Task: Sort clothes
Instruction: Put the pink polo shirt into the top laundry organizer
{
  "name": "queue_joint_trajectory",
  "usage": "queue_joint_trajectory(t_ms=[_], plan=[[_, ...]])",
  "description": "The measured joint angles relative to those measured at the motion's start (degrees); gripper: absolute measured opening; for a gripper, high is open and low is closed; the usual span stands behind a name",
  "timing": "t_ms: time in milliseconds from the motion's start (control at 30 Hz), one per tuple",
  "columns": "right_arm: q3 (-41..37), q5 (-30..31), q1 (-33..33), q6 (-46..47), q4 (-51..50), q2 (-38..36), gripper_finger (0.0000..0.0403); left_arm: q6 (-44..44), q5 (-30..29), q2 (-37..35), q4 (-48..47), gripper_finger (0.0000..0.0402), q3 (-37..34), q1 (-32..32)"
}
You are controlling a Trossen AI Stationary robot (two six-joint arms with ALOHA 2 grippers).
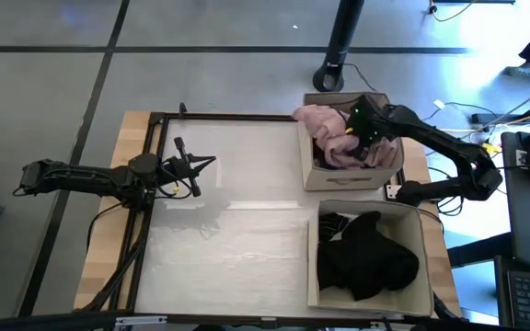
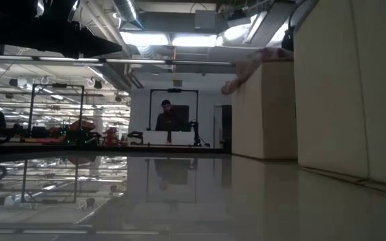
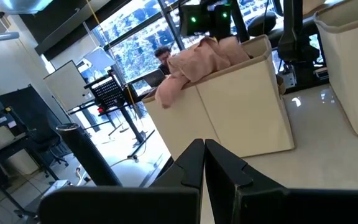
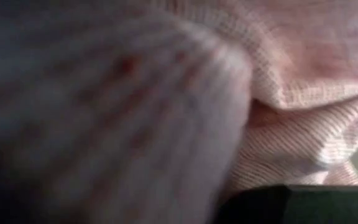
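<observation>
On the left side I see my left arm stretched over the table [image 1: 228, 230], and the left gripper [image 1: 201, 165] hangs above the bare white surface, well apart from both boxes. In the left wrist view its two dark fingers [image 3: 188, 168] stand pressed together, so I call them closed, and nothing is between them.

Moving to the right, I come to the two beige boxes at the right edge of the table. The far box [image 1: 313, 175] holds the pink piece [image 1: 329, 129] — it is heaped up inside, and one fold hangs over the wall that faces the left arm, which the left wrist view [image 3: 197, 59] and the low view [image 2: 246, 67] also show. The near box [image 1: 426, 267] holds the black pieces [image 1: 366, 257], piled in the middle; at one corner of it I see a small patterned bit, but I cannot tell what it is.

Farthest right is my right arm, which reaches from the table's right edge into the far box. The right gripper [image 1: 368, 138] is down in the pink piece, and the right wrist view is filled with ribbed pink cloth [image 4: 303, 93] pressed against the camera. The fingers are closed — whether they pinch the cloth I cannot tell, because the fabric hides their tips.

Beyond the table a person [image 2: 169, 117] sits at a desk.
</observation>
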Motion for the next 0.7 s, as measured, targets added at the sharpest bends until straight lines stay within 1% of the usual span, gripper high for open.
queue_joint_trajectory(t_ms=[100,200,267,333,433,533,600,700], plan=[[-1.8,-0.1,-0.2,-0.4,-0.3,0.0,0.0028,0.0,0.0,0.0,0.0,0.0005,0.0,0.0],[-1.6,-0.1,-0.2,-0.5,-0.6,-0.1,0.003,0.3,0.0,0.0,0.0,0.0005,0.0,0.0],[-0.6,-1.4,-0.2,-0.6,-1.7,0.0,0.0041,0.1,0.0,0.0,0.0,0.0005,0.0,0.0],[1.3,-2.2,-0.2,-0.7,-4.3,0.0,0.0062,-0.1,0.0,0.0,0.0,0.0005,0.0,0.0],[5.9,-2.6,-0.2,-0.8,-10.2,0.0,0.0105,-0.1,0.0,0.0,0.0,0.0005,0.0,0.0],[12.5,-3.3,-0.2,-0.5,-17.4,0.0,0.0149,-0.2,0.0,0.0,0.0,0.0005,0.0,0.0],[17.4,-4.1,-0.2,0.5,-21.8,0.0,0.0172,-0.2,0.0,0.0,0.0,0.0005,0.0,0.0],[25.0,-4.9,-0.2,2.5,-25.2,0.0,0.0198,-0.2,0.0,0.0,0.0,0.0005,0.0,0.0]])
